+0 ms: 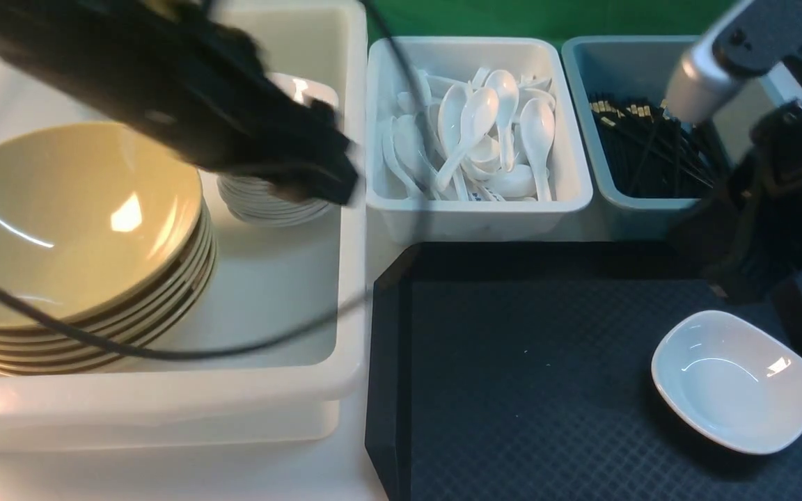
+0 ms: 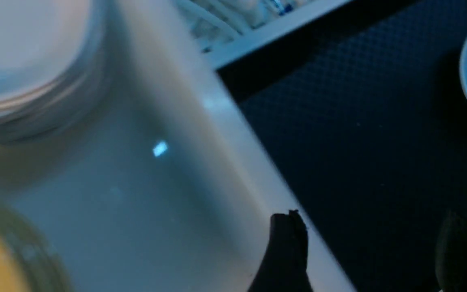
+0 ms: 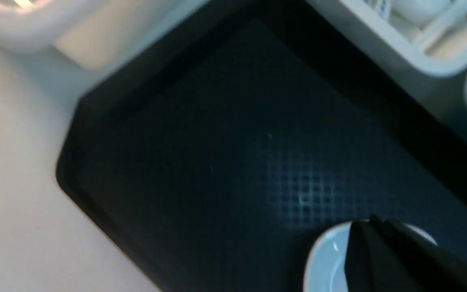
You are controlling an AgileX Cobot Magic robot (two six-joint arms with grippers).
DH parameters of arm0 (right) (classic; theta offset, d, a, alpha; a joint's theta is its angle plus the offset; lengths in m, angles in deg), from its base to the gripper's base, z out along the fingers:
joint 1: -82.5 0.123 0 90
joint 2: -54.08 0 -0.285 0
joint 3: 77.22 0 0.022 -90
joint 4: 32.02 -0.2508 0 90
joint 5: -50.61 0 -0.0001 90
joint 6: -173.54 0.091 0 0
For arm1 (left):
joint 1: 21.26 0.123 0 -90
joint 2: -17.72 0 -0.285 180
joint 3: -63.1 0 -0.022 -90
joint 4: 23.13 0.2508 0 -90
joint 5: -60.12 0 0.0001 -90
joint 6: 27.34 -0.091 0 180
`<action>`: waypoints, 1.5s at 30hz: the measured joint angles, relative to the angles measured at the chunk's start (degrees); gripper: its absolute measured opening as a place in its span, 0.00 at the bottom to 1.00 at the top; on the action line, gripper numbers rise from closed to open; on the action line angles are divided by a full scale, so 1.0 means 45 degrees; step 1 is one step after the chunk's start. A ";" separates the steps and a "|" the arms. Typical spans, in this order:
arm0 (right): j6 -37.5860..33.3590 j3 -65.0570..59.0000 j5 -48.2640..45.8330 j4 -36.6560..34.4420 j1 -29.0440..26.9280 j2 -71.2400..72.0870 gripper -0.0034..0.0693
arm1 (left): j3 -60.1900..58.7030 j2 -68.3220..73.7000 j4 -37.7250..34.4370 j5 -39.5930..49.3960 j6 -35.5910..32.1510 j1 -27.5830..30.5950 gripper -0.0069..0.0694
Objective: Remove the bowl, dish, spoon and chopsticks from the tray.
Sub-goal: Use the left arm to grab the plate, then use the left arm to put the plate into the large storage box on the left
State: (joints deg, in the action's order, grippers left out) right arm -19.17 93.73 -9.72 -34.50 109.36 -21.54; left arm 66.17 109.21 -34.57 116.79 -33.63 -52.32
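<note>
White dish (image 1: 735, 381) sits at the lower right of the black tray (image 1: 526, 390), the right gripper (image 3: 375, 235) above its rim, fingers pinched together. At upper left, the left gripper (image 2: 373, 227) hangs wide-fingered and empty over the white bin (image 1: 289, 292), where an olive-yellow bowl (image 1: 74, 216) tops a stack.

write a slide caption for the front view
One white dish sits on the black tray; stacked bowls, spoons and chopsticks lie sorted nearby.
</note>
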 joint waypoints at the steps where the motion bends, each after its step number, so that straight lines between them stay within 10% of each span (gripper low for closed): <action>1: 0.0348 -0.0013 -0.0358 0.0422 0.0000 0.0171 0.10 | 0.0040 0.0447 0.0041 -0.0402 0.0094 -0.0588 0.64; 12: 0.2921 -0.1896 -0.1482 0.3271 0.0000 0.4567 0.10 | 0.3033 0.6064 -0.0186 -0.2253 0.0187 -0.4100 0.64; 26: 0.3187 -0.3158 -0.1798 0.3597 0.0000 0.6092 0.10 | 0.5984 1.0493 -0.0878 -0.3242 0.0187 -0.5160 0.63; 37: 0.2825 -0.3186 -0.1452 0.3633 0.0000 0.6103 0.11 | 0.7695 1.1289 -0.1997 -0.2694 0.0149 -0.5132 0.13; 45: 0.2825 -0.3186 -0.0424 0.3378 0.0000 0.6087 0.11 | 0.9435 0.9249 -0.0823 0.0388 -0.0480 -0.3601 0.09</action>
State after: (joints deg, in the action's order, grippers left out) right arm -6.46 79.39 -11.63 -19.30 109.36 5.85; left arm 108.63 150.83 -38.28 118.54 -35.79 -68.53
